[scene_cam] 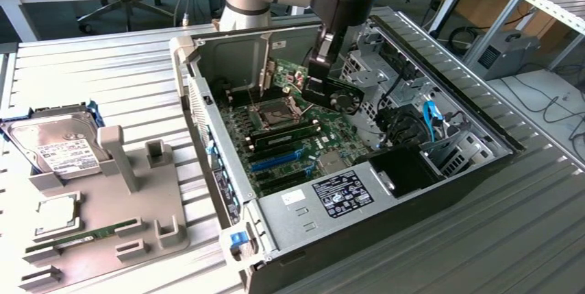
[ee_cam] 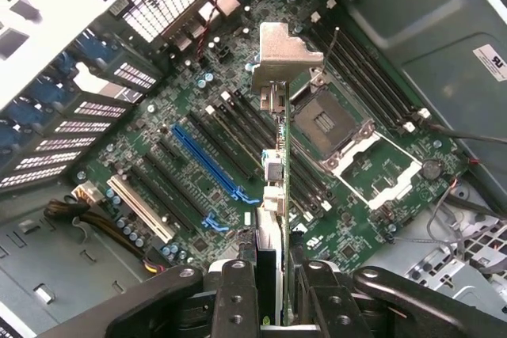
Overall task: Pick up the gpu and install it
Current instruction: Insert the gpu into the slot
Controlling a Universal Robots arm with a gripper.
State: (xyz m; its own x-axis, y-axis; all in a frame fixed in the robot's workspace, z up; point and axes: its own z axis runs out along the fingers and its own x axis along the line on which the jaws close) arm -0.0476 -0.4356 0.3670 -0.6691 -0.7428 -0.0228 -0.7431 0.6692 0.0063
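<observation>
Hand half-closed, clamping gpu edge-on above motherboard inside open case; card light, stiff, fragile, best gripped by board edges.

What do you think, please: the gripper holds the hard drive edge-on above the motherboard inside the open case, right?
Not quite: the gripper holds the gpu, not the hard drive, edge-on above the motherboard inside the open case. The wrist view shows the green card clamped between the fingers; the hard drive lies on the holder outside.
</observation>
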